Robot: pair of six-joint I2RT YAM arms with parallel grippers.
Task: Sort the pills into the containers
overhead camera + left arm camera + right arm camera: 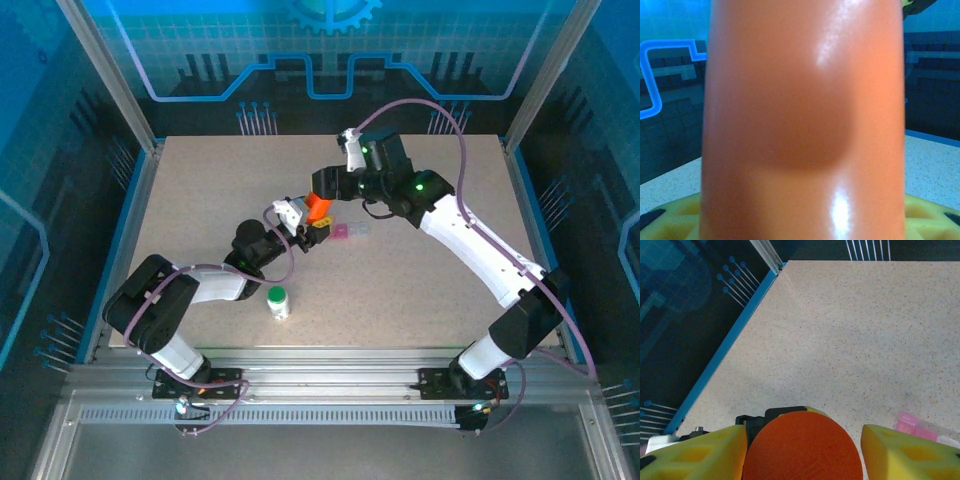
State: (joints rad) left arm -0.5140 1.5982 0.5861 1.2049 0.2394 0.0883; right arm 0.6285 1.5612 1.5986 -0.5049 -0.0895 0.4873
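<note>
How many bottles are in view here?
2. The orange bottle is at mid-table, gripped by the left hand; the white bottle with a green cap stands nearer the front, by the left arm. The arms may hide others.

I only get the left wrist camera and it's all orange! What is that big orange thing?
Observer: It's an orange bottle. The left tool is holding it over the middle of the table.
Child: Is the other arm doing anything?
Observer: Yes. The right tool is at the bottle's top, one finger on each side. I cannot tell if it's squeezing.
Child: Are there more bottles?
Observer: A white bottle with a green cap stands on the table, closer to the arms' bases.
</note>
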